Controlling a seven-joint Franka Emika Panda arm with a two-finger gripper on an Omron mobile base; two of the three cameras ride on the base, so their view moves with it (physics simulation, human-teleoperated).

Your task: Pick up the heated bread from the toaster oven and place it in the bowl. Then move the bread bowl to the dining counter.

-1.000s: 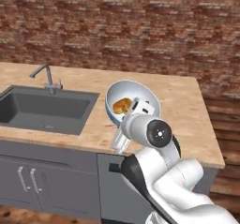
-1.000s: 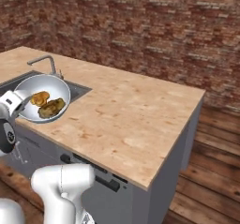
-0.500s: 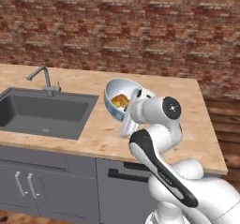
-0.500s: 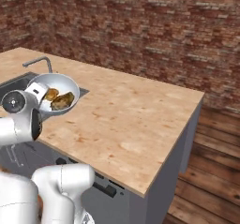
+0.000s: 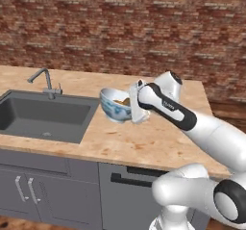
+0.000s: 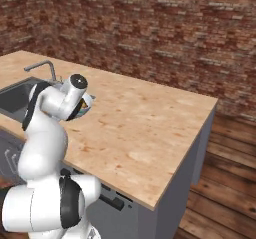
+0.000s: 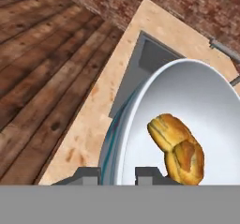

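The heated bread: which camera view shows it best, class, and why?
The hand view: the heated bread lies plainly inside the bowl, held at its rim by the gripper. The left base view shows a brown sliver above the rim; in the right base view the arm hides most of the bowl.

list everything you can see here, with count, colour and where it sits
glossy pale-blue-and-white bowl: 1, held at its rim just over the counter, right of the sink
golden-orange bread: 1 lumpy piece showing, inside the bowl
light tan wood-grain dining counter: 1, on grey cabinets
dark inset sink: 1, left part of the counter
metal faucet: 1, grey, behind the sink
red-brown brick wall: behind the counter
wood plank floor: brown, right of the counter
gripper: 1, dark finger tips either side of the bowl's rim
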